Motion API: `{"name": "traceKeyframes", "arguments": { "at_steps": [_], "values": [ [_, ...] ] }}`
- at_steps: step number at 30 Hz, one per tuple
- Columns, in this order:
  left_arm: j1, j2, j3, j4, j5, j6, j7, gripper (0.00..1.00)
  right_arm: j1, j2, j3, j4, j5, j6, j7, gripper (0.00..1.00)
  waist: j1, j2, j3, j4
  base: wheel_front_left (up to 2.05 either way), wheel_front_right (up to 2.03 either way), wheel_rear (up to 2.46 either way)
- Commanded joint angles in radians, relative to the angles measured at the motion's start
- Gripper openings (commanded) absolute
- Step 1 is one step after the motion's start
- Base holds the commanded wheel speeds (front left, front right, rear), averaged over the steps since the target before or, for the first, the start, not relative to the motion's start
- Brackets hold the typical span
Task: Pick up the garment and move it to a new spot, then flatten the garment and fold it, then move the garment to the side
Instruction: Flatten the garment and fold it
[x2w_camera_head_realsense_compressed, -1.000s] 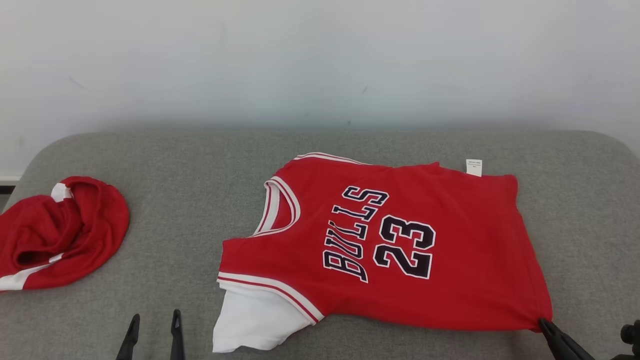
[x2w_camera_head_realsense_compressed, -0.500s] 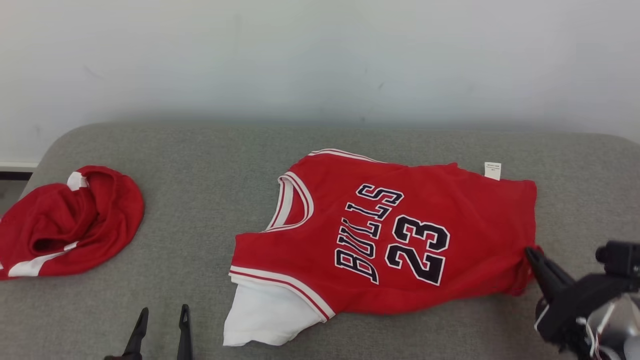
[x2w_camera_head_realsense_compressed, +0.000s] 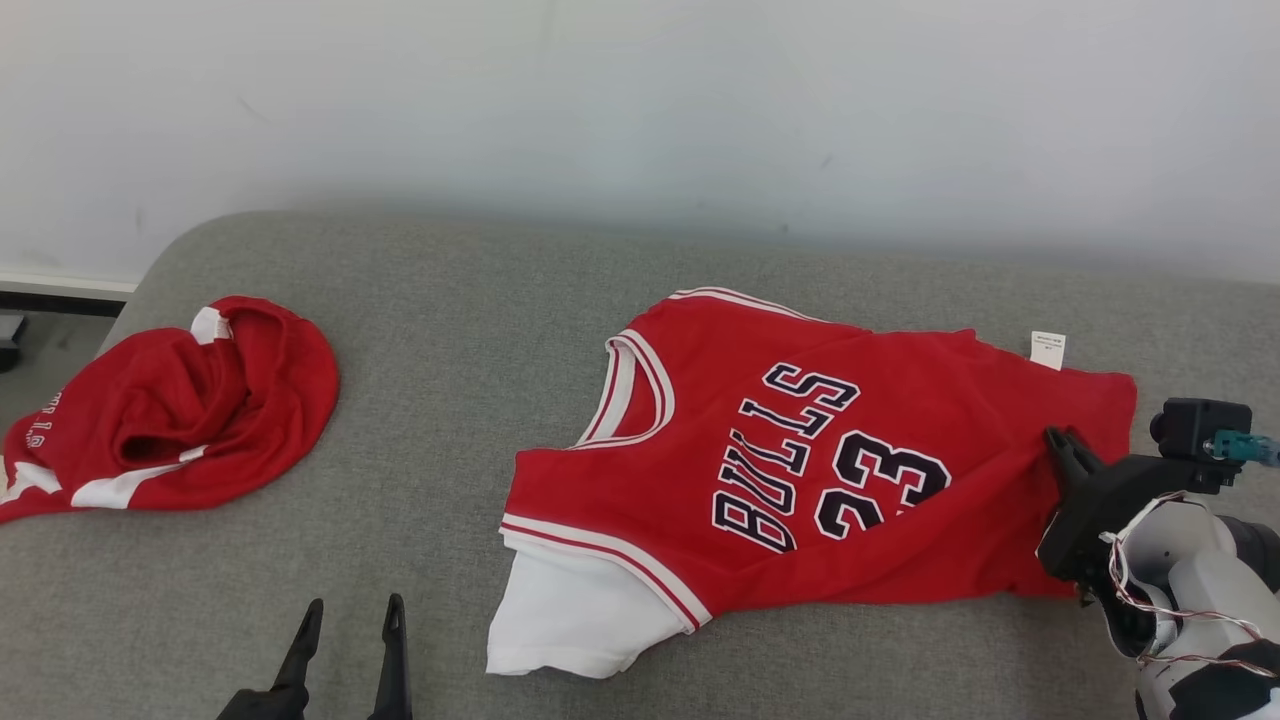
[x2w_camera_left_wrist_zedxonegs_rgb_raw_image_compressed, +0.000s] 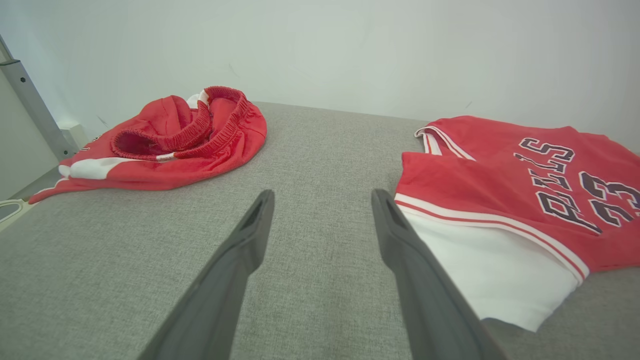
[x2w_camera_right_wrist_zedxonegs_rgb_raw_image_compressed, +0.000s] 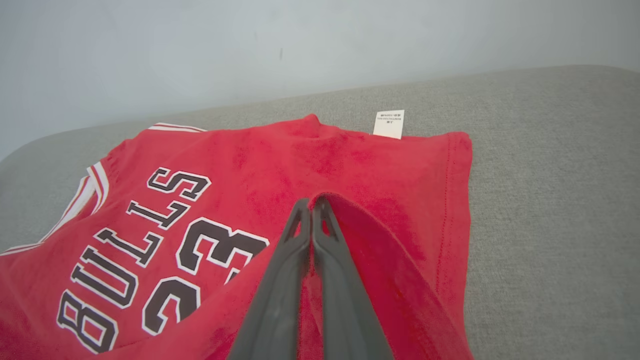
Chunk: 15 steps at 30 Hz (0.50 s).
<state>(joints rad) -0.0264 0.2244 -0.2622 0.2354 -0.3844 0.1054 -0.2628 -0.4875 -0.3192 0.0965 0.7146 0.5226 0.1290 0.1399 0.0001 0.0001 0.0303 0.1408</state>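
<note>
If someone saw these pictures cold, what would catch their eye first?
The red Bulls 23 jersey spread across the grey fabric surface, its lower hem corner pinched up by the shut right gripper. Then the crumpled red-and-white garment heaped at the left.

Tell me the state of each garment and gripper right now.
Jersey: lying face up, one hem corner pulled over part of the number.
Shorts: crumpled in a heap, untouched.
Left gripper: open, holding nothing.
Right gripper: shut on the jersey's hem corner.
</note>
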Motion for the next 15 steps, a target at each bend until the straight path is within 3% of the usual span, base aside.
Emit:
{"name": "traceKeyframes", "arguments": {
  "at_steps": [1, 9, 15],
  "values": [
    [-0.015, -0.005, 0.0, 0.008, 0.004, -0.007, -0.005, 1.0, -0.028, 0.007, 0.018, 0.039, 0.015, 0.004, -0.051, 1.0, -0.0001, -0.0001, 0.0, 0.007, 0.0, 0.0, 0.0],
    [0.016, -0.011, 0.031, 0.003, 0.01, -0.001, -0.005, 1.0, -0.011, -0.034, 0.094, 0.043, 0.068, 0.004, -0.282, 1.0, -0.0001, -0.0001, -0.006, -0.035, 0.0, 0.0, 0.0],
    [0.03, -0.014, 0.047, -0.007, 0.014, -0.003, -0.005, 1.0, 0.069, -0.075, 0.109, -0.02, 0.103, 0.004, -0.345, 1.0, -0.0001, -0.0001, -0.006, -0.064, 0.0, 0.0, 0.0]
  ]
}}
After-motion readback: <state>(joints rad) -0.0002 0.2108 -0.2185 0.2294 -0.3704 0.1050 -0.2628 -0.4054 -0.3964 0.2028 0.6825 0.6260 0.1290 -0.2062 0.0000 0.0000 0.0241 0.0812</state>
